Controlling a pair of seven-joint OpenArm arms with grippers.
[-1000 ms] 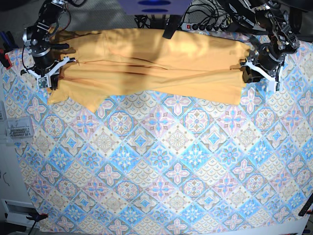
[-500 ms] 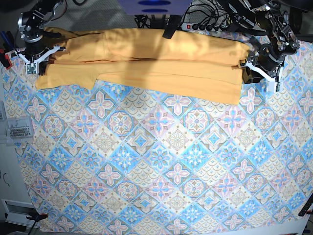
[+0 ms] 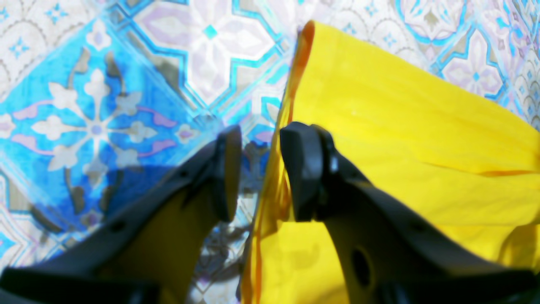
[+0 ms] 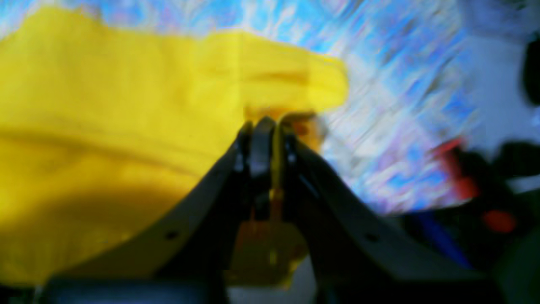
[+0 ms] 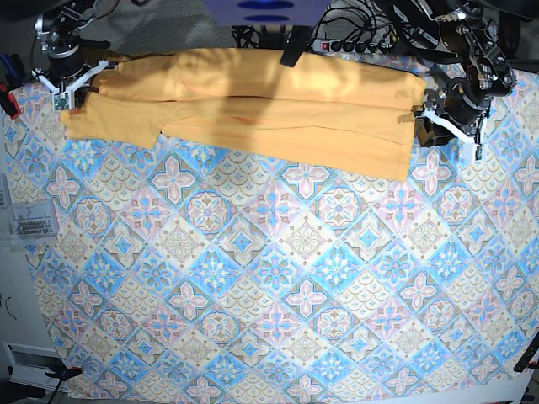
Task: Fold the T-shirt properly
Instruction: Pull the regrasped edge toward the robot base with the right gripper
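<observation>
At the base view's left, the right gripper (image 5: 63, 84), fingers clamped on the soft yellow-orange short-sleeved T-shirt (image 5: 253, 109), has been carried toward the far table edge, flattening the sleeve end on the blue-and-pink tile-patterned cloth (image 5: 278, 286). Only the wrist view shows the left gripper (image 3: 257, 173) with fingers apart, hem between them.

the left gripper (image 3: 259, 171) is seen with its jaws parted. the folded edge of the yellow t-shirt (image 3: 400, 126) is caught between them, touching the right finger (image 3: 301, 169). the tile-patterned cloth (image 3: 105, 84) is spread beneath.
</observation>
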